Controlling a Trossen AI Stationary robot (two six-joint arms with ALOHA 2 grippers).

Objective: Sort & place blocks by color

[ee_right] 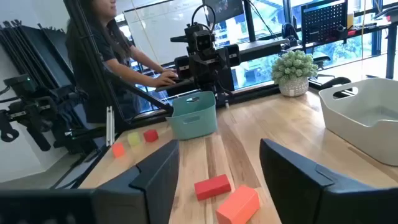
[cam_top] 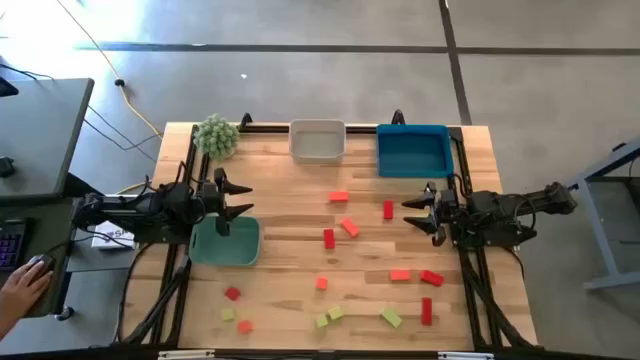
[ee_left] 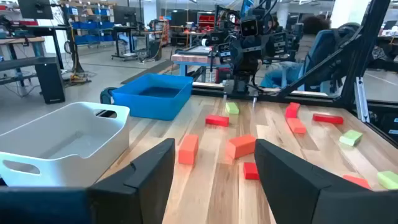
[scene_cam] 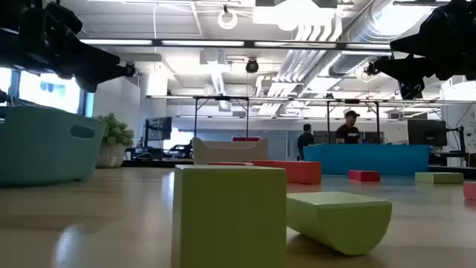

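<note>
Small blocks in dark red point(cam_top: 329, 238), orange point(cam_top: 349, 227) and yellow-green point(cam_top: 391, 317) lie flat and scattered over the wooden table's middle and near part. My left gripper point(cam_top: 243, 197) hovers open at the table's left side, above the far edge of the teal tray point(cam_top: 225, 243); its fingers point(ee_left: 146, 171) frame the blocks ahead. My right gripper point(cam_top: 409, 213) hovers open at the right side, pointing left toward a dark red block point(cam_top: 388, 209); an orange block point(ee_right: 237, 203) and a red block point(ee_right: 212, 185) lie between its fingers in its wrist view. Neither gripper touches anything.
A white tray point(cam_top: 318, 140) and a blue tray point(cam_top: 413, 150) sit at the far edge, a fuzzy green plant point(cam_top: 216, 135) at the far left corner. A person's hand point(cam_top: 22, 283) rests at a desk left of the table. Bare wood lies between the trays and blocks.
</note>
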